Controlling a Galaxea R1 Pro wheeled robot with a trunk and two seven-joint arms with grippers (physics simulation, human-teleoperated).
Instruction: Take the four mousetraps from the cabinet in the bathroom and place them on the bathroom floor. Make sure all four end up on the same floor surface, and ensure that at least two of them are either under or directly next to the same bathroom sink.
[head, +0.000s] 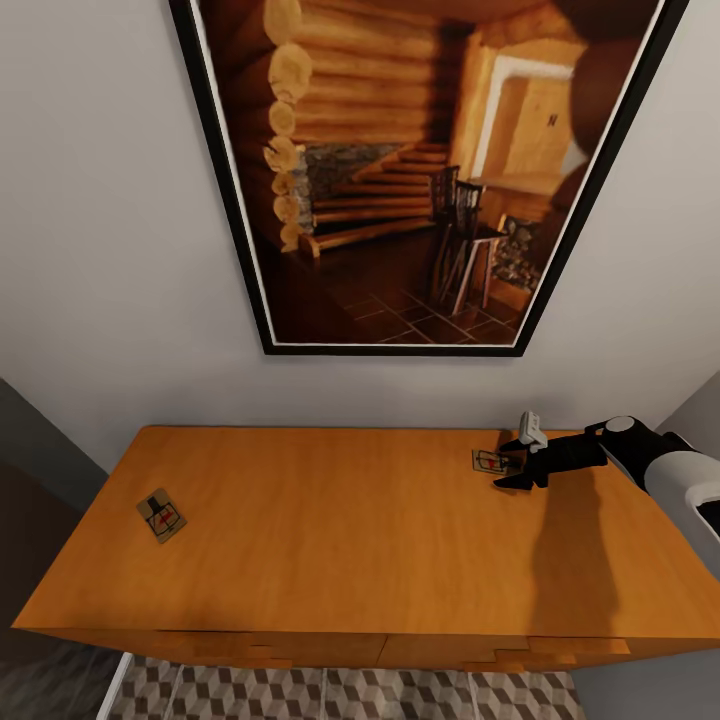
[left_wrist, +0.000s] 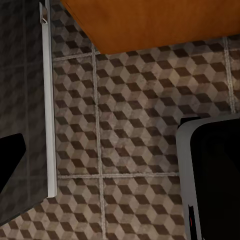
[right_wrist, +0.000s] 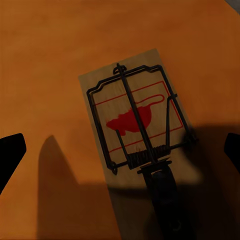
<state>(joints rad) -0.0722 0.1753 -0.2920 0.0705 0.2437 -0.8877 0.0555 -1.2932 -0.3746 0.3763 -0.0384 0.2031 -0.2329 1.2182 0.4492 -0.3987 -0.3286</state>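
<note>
Head view: cabinet (head: 350, 530) across the lower half, below a framed cabin picture (head: 420, 170) on the wall. Two traps flat on its top, well apart — left trap (head: 161, 516) near the left edge, right trap (head: 491, 461) toward the upper right of the top. Right gripper (head: 519, 462) reaching in from the right edge, just beside or touching the right trap, black fingers low over the wood, shadow stretching toward the front edge. Low and angled that way, probably to straddle the flat board for a pick. Floor (head: 340, 695) a strip of cube-pattern tile along the bottom edge.

Left wrist view: looking down on floor tile, orange cabinet corner (left_wrist: 150, 22) at the top, a pale strip running down the left, part of the robot's own body (left_wrist: 212, 175) at lower right. One dark fingertip (left_wrist: 10, 160) at the left edge; state of the left jaws — cannot tell. Hanging off to the side, likely just parked out of the way.

Right wrist view: trap centred, lying flat on orange wood, dark wire frame over a red mouse mark, a dark bar running to the bottom edge. Black fingertips (right_wrist: 10, 155) at far left and far right edges, wide of the board — jaws released, nothing held, lined up either side of it.
</note>
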